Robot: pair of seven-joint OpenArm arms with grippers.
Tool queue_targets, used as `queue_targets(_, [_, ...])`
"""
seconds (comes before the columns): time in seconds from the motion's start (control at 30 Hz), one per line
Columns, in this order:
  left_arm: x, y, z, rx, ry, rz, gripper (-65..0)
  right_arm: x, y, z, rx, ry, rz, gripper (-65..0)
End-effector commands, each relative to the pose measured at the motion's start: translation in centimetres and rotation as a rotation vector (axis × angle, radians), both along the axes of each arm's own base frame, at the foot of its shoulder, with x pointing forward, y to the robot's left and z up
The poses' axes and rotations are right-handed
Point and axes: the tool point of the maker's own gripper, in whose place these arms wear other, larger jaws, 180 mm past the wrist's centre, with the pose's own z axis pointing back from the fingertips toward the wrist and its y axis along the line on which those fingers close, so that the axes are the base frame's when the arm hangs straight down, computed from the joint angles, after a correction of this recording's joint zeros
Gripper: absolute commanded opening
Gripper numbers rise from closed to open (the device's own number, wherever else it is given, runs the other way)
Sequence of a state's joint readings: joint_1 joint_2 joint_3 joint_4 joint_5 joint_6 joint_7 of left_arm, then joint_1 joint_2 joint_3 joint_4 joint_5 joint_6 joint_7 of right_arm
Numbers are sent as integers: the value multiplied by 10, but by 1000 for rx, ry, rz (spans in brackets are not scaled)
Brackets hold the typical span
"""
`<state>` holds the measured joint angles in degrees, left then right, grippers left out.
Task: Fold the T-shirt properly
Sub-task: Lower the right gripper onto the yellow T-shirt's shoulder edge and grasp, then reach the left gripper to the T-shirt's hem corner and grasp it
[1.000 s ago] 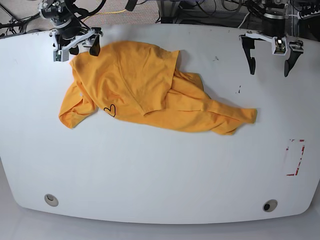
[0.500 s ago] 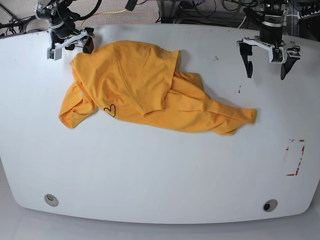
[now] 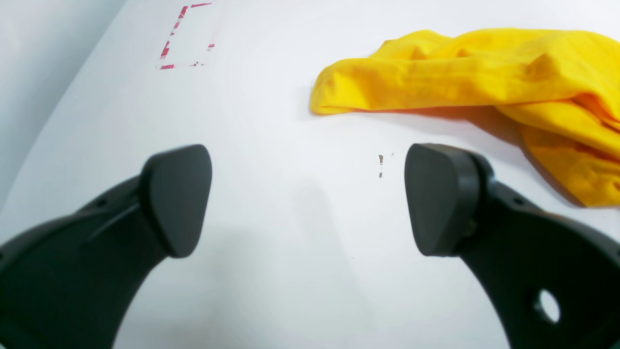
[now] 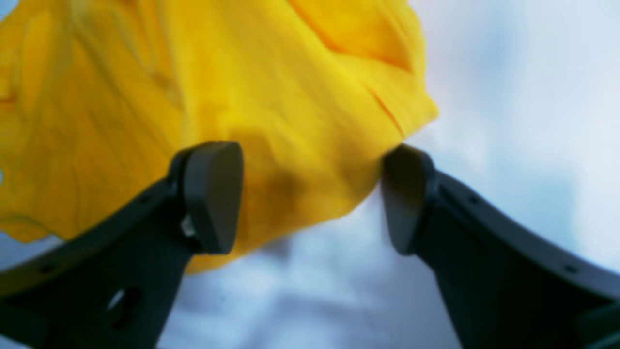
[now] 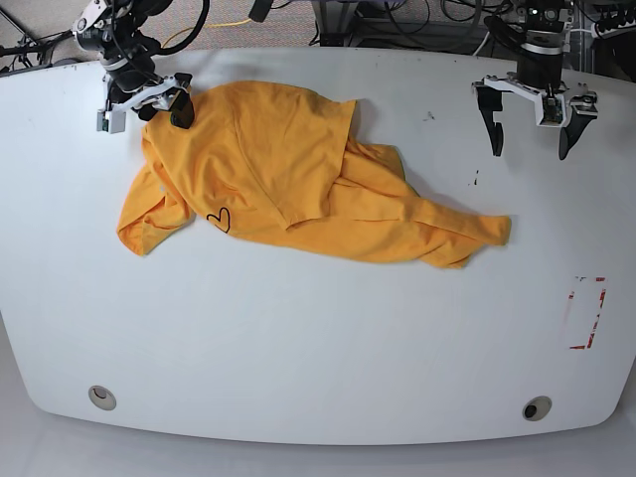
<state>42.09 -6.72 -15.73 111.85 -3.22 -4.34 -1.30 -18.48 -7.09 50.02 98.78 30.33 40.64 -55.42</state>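
My right gripper (image 5: 145, 101) has dropped back over the far corner of the crumpled T-shirt (image 5: 278, 169) on the table (image 5: 318, 338) — jaws apart, nothing pinched — left gripper (image 5: 528, 119) idle, spread wide; grab looks next.

T-shirt (image 5: 288, 179): lies crumpled on the table (image 5: 318, 338), in the far half, left of centre in the base view, one end trailing toward the right. Right gripper (image 5: 144, 104): over the T-shirt's far left corner. Left gripper (image 5: 529, 124): far right, above bare table, well apart from the T-shirt. Tape marking (image 5: 586, 313): on the table near the right edge, nearer than the left gripper.
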Motion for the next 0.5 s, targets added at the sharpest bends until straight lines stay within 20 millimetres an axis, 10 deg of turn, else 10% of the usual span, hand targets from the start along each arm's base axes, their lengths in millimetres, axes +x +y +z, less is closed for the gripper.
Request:
queue_targets(0.0, [2, 1, 12, 11, -44, -8, -61, -19, 5, -20, -4, 129, 30, -220])
queue_targets(0.13, [3, 2, 13, 12, -46, -6, -60, -13, 22, -21, 11, 125, 91, -266])
queue_targets(0.37, [14, 4, 15, 4, -44, 15, -58, -9, 26, -17, 5, 114, 107, -637])
queue_targets(0.47, [24, 5, 16, 2, -43, 23, -57, -9, 26, -17, 5, 116, 107, -650])
